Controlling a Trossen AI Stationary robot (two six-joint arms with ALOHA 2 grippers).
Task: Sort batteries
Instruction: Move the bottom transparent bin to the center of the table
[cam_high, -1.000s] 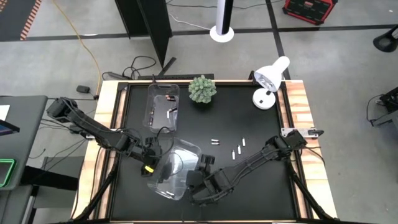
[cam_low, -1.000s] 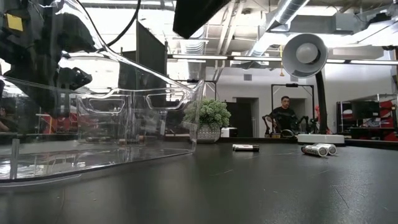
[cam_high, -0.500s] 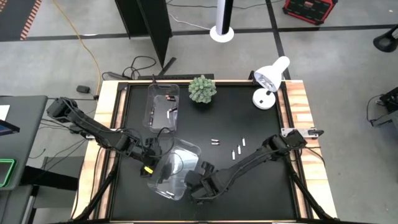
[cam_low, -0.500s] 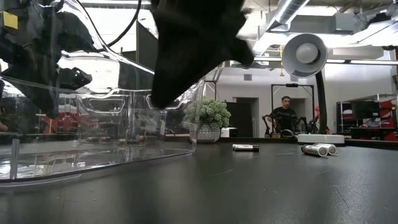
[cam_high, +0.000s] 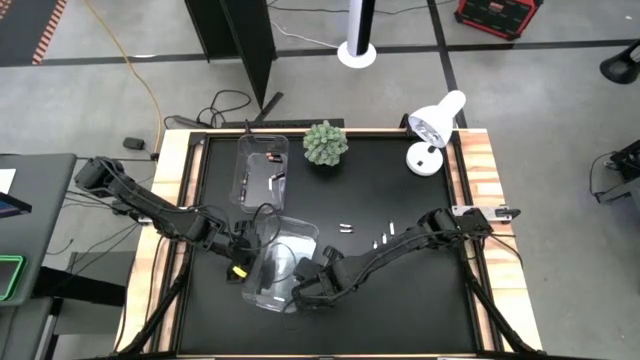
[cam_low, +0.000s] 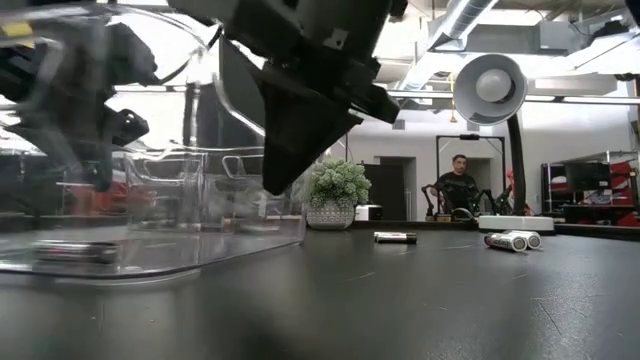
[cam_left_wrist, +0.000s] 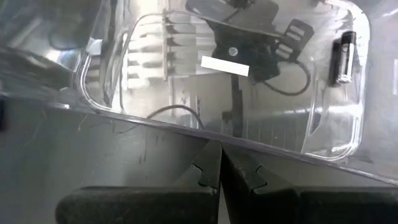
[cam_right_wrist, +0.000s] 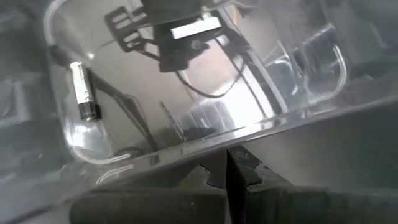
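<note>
at table's front | clear bin (cam_high: 280, 265) now lowered flat | both closed grippers touch its opposite sides

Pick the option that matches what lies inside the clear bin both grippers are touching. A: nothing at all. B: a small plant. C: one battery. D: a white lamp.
C: both wrist views show a single battery lying in the clear bin, whose wall the left gripper and the right gripper touch on opposite sides; the plant and the lamp stand elsewhere on the table.
</note>
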